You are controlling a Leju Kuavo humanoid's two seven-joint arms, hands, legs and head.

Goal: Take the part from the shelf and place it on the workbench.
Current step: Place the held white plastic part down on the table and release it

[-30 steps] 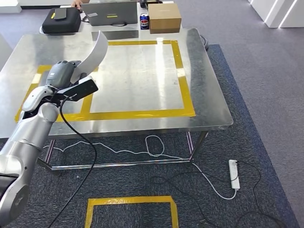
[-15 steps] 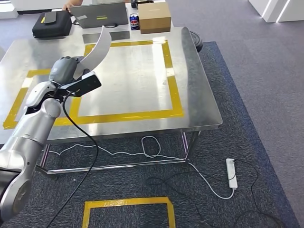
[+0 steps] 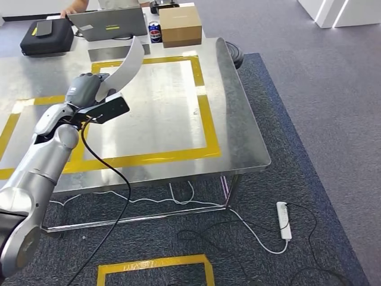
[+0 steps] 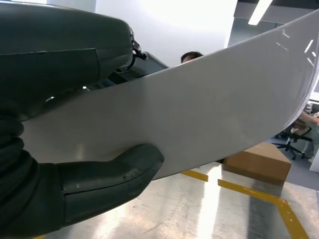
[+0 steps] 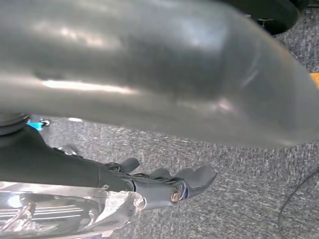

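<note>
Cardboard box [image 3: 180,25], drink can [image 3: 155,31], laptop [image 3: 110,24], black case [image 3: 46,36] — power strip [image 3: 283,220] on carpet

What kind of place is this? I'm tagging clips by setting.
Probably an office-like robot test lab: a steel workbench marked with yellow tape, grey carpet with loose cables and a power strip, and a laptop beyond the workbench.

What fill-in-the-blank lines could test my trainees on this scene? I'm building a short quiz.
1. The curved white part is held in the robot's ____ hand.
2. The tape marked on the metal workbench is ____ in colour.
3. The blue can stands right beside a cardboard ____.

Missing words: left; yellow; box
</note>
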